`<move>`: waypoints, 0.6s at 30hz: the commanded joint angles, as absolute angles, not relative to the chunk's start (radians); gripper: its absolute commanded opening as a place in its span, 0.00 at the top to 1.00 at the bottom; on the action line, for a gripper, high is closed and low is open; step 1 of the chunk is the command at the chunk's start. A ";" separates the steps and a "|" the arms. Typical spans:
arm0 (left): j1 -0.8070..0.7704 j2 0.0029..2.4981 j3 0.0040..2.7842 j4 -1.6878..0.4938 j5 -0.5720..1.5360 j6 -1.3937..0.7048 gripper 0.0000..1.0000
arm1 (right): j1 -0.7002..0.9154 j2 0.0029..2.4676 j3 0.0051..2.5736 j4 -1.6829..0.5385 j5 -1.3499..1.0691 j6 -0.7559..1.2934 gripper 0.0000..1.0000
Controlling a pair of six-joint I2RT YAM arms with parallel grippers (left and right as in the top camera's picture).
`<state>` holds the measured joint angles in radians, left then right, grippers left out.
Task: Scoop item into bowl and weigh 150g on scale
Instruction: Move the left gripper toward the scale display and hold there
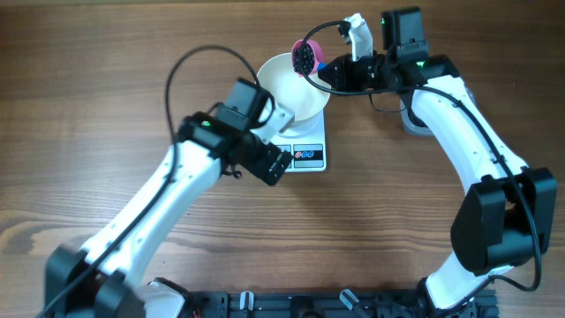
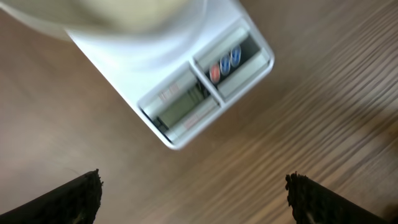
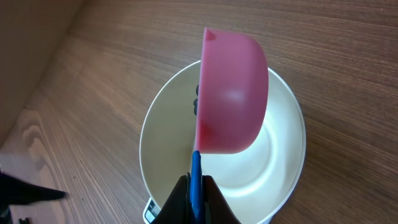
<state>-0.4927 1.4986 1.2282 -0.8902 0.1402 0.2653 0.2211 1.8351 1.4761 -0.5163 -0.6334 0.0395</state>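
Observation:
The white bowl (image 1: 284, 81) stands on the small white scale (image 1: 311, 155); no beads show on its visible inside (image 3: 267, 158). My right gripper (image 1: 334, 72) is shut on the blue handle (image 3: 196, 177) of a pink scoop (image 3: 231, 93), tipped on its side above the bowl. Black beads, the item (image 1: 305, 58), show in the scoop's mouth. My left gripper (image 1: 269, 163) hovers open over the table just in front of the scale, with nothing between its fingers (image 2: 74, 196). The scale's display and buttons (image 2: 193, 93) lie ahead of it.
A grey object (image 1: 411, 121) sits partly hidden behind my right arm at the back right. A white part (image 1: 357, 31) sticks up beyond the scoop. Black cables loop above both arms. Bare wooden table surrounds the scale.

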 commanded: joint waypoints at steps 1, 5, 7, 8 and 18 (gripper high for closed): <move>-0.483 1.466 1.255 -0.895 0.140 0.379 0.00 | 0.224 1.801 1.503 -0.509 -0.629 0.029 0.96; -0.483 1.469 1.255 -0.953 0.140 0.395 0.00 | 0.224 1.801 1.503 -0.511 -0.629 0.031 0.96; -0.449 1.469 1.256 -0.942 0.120 0.347 0.00 | 0.224 1.801 1.503 -0.510 -0.629 0.030 0.96; -0.421 1.468 1.258 -0.949 0.133 0.324 0.00 | 0.224 1.801 1.503 -0.509 -0.629 0.030 0.96; -0.330 1.492 1.259 -0.969 0.280 0.487 0.00 | 0.224 1.801 1.503 -0.506 -0.629 0.031 0.96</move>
<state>-0.3378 1.4643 1.2514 -0.9741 0.2489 0.4633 0.2211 1.8351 1.4761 -0.5156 -0.6304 0.0395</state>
